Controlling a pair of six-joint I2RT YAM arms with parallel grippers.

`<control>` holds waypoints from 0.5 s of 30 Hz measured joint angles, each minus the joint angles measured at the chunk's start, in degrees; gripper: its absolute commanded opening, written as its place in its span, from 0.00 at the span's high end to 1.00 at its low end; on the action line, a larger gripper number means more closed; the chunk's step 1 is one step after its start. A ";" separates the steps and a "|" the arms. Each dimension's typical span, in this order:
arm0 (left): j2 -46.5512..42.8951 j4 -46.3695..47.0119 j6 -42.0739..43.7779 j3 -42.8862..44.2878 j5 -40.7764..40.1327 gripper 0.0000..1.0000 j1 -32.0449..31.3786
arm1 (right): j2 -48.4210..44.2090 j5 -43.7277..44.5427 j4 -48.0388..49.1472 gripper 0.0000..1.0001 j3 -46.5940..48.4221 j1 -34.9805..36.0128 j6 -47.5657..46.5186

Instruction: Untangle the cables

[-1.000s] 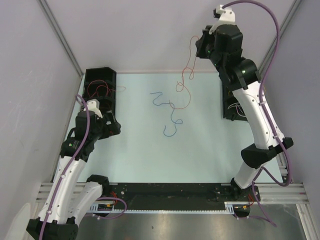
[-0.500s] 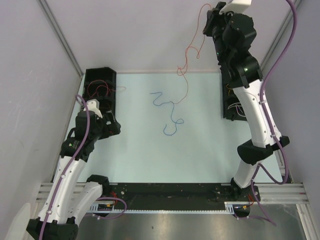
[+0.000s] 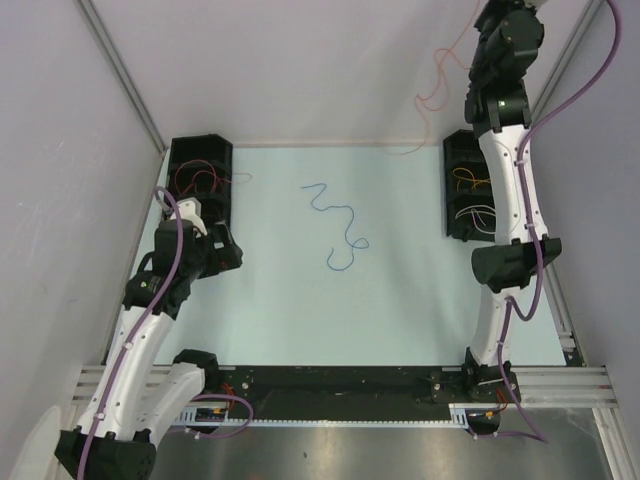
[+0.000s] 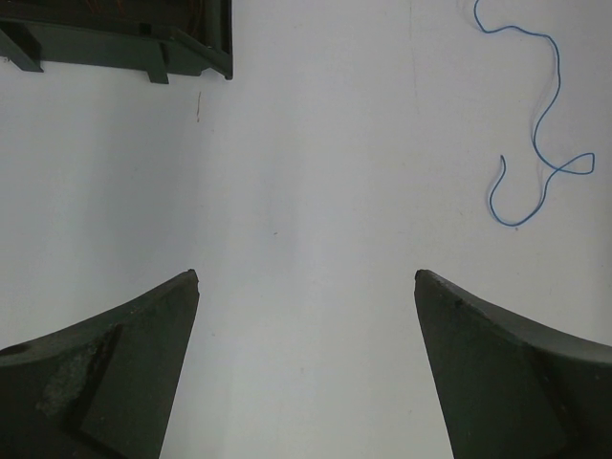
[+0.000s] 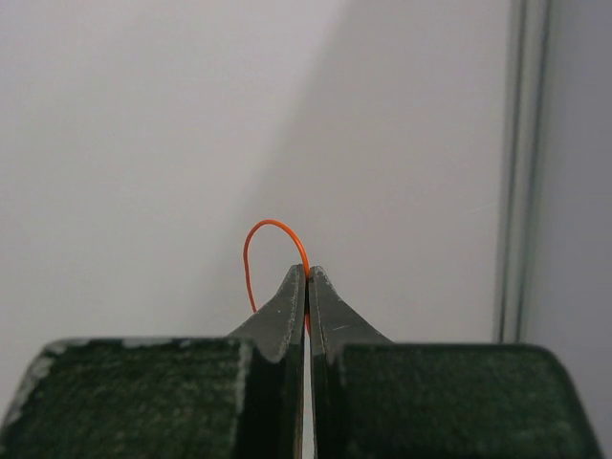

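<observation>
My right gripper [image 5: 307,271] is shut on a thin orange cable [image 5: 256,232], which loops out just above the fingertips. In the top view that arm is raised high at the back right, and the orange cable [image 3: 437,60] hangs from it in loose bends toward the table's far edge. A blue cable [image 3: 340,225] lies alone in curls on the middle of the table, also seen as the blue cable [image 4: 545,124] in the left wrist view. My left gripper [image 4: 306,277] is open over bare table at the left, holding nothing.
A black bin [image 3: 200,170] with red cables stands at the back left, its edge [image 4: 124,43] showing in the left wrist view. A second black bin [image 3: 463,200] with orange and white cables stands at the right, below the raised arm. Walls enclose the table.
The right arm has risen and swung right with the orange cable, drawing it away from the blue cable. The blue cable and left arm stayed put.
</observation>
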 measured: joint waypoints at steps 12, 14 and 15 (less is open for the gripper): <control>1.05 -0.02 0.00 0.00 -0.02 0.00 0.00 | 7.06 -4.33 4.79 1.00 -13.18 -12.98 6.32; 1.36 0.00 0.00 0.00 -0.02 0.00 0.00 | 8.59 -4.76 4.66 1.00 -15.26 -14.08 7.61; 1.38 0.00 0.00 0.00 -0.02 0.00 0.04 | 9.33 -5.03 4.79 1.00 -16.26 -14.47 7.98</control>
